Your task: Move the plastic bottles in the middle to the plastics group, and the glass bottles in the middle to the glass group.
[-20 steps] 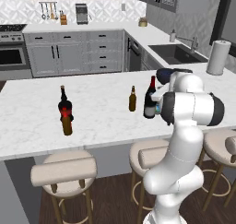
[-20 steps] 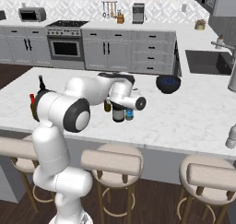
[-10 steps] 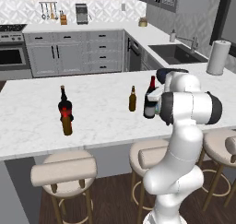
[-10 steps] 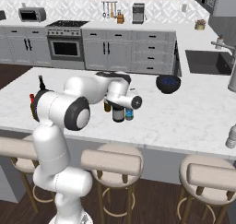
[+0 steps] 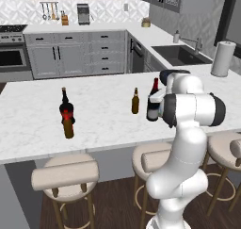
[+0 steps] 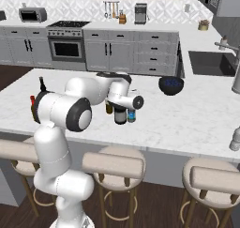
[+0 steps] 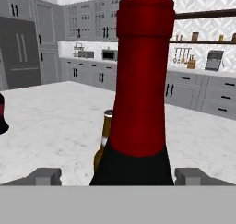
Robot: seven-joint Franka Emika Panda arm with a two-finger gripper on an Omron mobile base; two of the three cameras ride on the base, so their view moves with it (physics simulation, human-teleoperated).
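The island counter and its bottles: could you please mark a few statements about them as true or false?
1. The wine bottle has a red foil top. True.
2. The gripper has its fingertips on either side of the wine bottle's neck. True.
3. The beer bottle lies on its side. False: it stands upright on the counter.
4. The dark bottle with a red label stands right beside the wine bottle. False: it stands well apart, toward the counter's left in the left base view.
5. A dark bowl sits on the counter. True.
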